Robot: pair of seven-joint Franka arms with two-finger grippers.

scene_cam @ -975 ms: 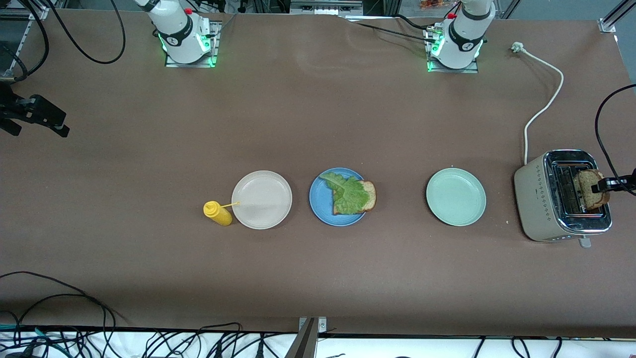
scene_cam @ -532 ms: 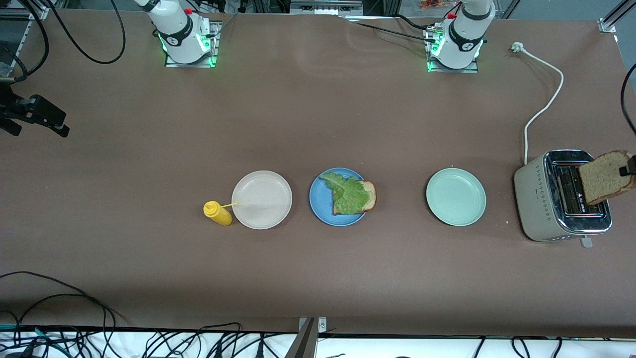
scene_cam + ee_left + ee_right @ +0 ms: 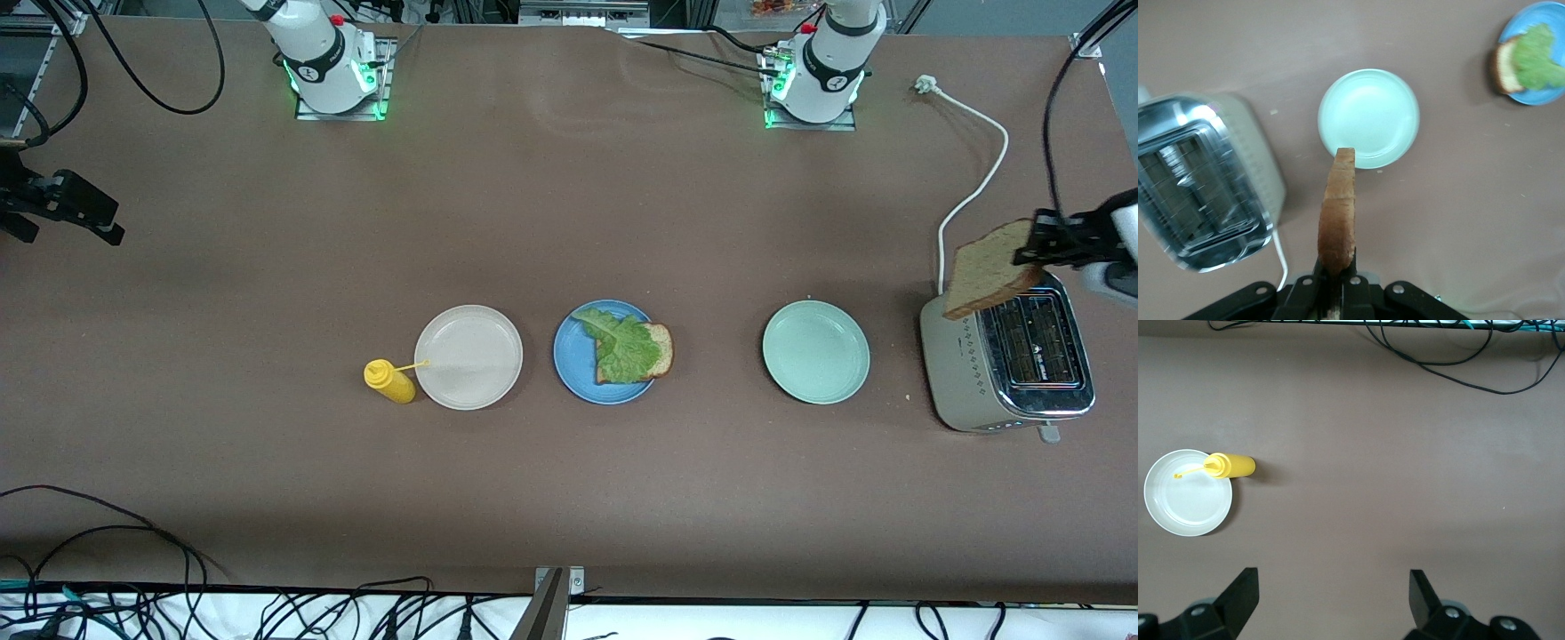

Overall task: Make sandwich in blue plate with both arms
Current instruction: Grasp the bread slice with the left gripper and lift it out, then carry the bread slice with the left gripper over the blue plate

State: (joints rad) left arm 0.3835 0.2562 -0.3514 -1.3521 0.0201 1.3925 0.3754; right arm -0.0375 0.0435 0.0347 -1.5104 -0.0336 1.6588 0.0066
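Note:
The blue plate (image 3: 573, 360) (image 3: 1546, 99) lies mid-table and carries one slice of brown bread (image 3: 661, 345) (image 3: 1504, 67) topped with a green lettuce leaf (image 3: 625, 348) (image 3: 1537, 55). My left gripper (image 3: 1036, 245) (image 3: 1337, 268) is shut on the edge of a second brown bread slice (image 3: 989, 267) (image 3: 1337, 213). It holds that slice in the air over the toaster (image 3: 1009, 369) (image 3: 1201, 193). My right gripper (image 3: 64, 227) (image 3: 1331, 597) waits open with nothing in it, over the right arm's end of the table.
A pale mint-green plate (image 3: 815, 352) (image 3: 1368, 119) lies bare between the blue plate and the toaster. A cream-white plate (image 3: 468, 357) (image 3: 1188, 495) lies beside the blue plate, with a yellow squeeze bottle (image 3: 389, 380) (image 3: 1236, 465) on its side against it. The toaster's white cord (image 3: 973, 191) runs toward the robot bases.
The left gripper has pulled the bread slice up out of the toaster slot and carried it higher, toward the plates. The right arm has not moved.

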